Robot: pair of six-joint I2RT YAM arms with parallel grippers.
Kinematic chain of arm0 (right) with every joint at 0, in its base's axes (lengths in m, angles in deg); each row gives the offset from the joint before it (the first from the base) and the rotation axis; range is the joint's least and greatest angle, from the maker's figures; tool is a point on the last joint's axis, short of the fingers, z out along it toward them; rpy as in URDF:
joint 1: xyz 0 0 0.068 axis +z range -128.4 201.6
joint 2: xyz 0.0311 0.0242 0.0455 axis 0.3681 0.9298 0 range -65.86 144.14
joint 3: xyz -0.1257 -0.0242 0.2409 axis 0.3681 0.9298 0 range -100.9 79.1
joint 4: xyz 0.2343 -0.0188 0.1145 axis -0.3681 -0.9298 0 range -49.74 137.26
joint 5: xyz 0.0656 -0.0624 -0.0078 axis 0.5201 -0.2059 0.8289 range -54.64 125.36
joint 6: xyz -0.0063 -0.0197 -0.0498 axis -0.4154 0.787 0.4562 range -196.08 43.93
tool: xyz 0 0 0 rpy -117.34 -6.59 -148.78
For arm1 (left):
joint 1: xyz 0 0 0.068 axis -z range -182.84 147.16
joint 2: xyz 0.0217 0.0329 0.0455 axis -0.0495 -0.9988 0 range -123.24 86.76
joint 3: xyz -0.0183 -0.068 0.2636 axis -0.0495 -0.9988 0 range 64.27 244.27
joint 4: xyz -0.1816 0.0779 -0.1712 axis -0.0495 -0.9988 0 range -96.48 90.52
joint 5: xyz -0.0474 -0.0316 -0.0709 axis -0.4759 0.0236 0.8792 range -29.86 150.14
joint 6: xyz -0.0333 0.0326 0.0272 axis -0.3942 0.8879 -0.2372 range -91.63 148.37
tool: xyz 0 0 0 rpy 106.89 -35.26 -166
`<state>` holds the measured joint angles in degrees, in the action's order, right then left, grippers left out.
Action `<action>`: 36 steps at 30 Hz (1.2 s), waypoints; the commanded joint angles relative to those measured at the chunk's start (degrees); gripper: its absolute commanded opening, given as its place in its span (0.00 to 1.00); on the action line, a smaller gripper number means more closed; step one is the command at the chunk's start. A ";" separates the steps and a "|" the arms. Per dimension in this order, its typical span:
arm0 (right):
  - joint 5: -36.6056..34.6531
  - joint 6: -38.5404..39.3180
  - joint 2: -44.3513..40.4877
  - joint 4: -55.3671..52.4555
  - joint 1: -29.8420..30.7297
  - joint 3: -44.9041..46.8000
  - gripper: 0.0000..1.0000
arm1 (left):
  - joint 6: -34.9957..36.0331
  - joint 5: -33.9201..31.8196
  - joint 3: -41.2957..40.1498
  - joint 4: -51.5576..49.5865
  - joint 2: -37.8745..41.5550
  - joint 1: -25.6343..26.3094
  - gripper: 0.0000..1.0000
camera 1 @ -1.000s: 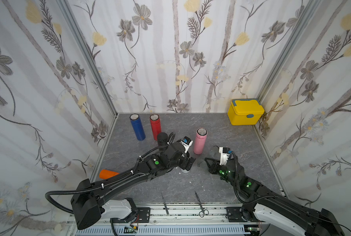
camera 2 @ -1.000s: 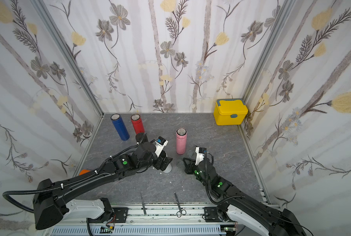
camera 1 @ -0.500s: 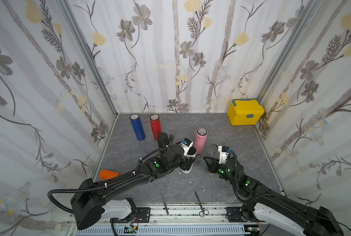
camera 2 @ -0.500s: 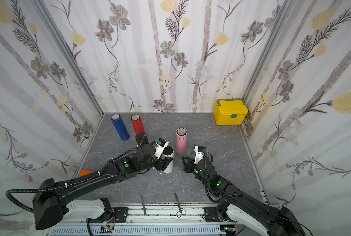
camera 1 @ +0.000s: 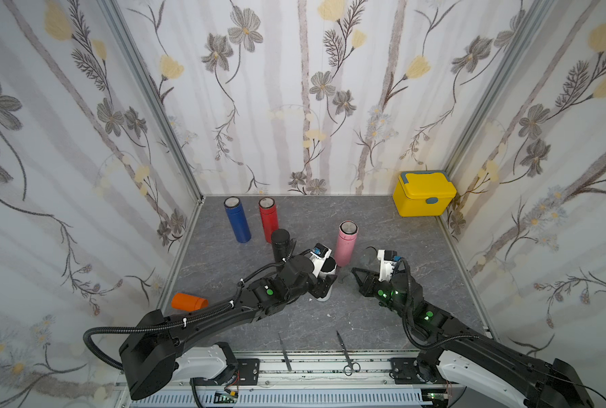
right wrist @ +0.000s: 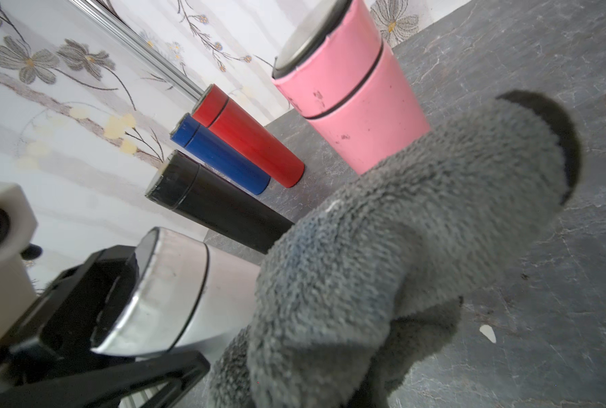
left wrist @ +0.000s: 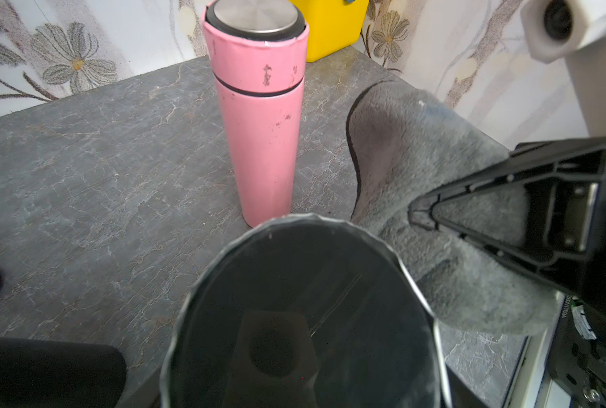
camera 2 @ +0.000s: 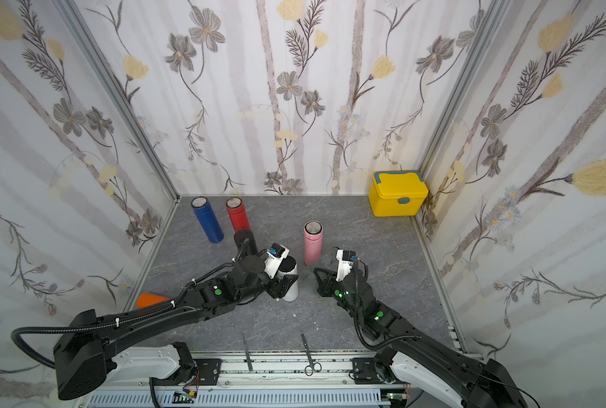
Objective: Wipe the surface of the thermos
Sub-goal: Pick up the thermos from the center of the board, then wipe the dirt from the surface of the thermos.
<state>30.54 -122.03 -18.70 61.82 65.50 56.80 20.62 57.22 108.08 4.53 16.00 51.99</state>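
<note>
- Loc: white thermos [camera 2: 293, 293] stands upright near the middle of the table [camera 1: 312, 219], just in front of the pink thermos [camera 2: 312, 243]. L gripper [camera 2: 283, 285] is clamped on its sides.
- R gripper [camera 1: 358, 275] is pinched tight on the grey cloth [right wrist: 400, 247], held just beside the thermos body. Touching or not: can't tell.
- Handling, prob.: rigid metal shell, smooth & slippery, and tall so it tips easily. Keep a firm hold round the body and wipe w/ light side pressure. Cloth is soft, floppy, drapes.
- Room: pink thermos close behind and black thermos [camera 1: 281, 243] near too, both knock risks. Open table toward front & R side. Scissors [camera 1: 345, 353] at front edge, well apart.
</note>
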 commanded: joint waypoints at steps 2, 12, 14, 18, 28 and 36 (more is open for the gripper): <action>-1.35 1.13 -2.17 -1.70 0.02 -3.37 0.00 | 0.53 0.58 -2.10 8.51 0.27 0.06 0.73; 0.08 7.35 0.81 -7.36 -0.04 -15.88 0.00 | 1.64 -0.06 -4.55 15.35 0.81 0.19 0.57; 1.83 7.85 2.56 -6.26 -0.12 -17.14 0.00 | 2.01 -0.28 -4.60 15.03 1.53 0.25 0.55; 5.73 7.40 5.52 -3.29 -0.11 -18.57 0.00 | 2.43 -1.91 -4.60 13.69 2.43 0.54 0.54; 22.66 4.03 13.25 4.93 0.22 -19.28 0.00 | 4.66 -4.49 -4.53 8.42 3.83 1.10 0.55; 25.02 3.06 16.96 3.09 0.30 -20.49 0.00 | 4.59 -5.78 -6.76 9.24 4.84 1.08 0.83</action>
<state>53.23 -118.07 -2.24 63.33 65.65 36.97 24.95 52.68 101.98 10.82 20.51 53.10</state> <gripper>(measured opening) 0.106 0.822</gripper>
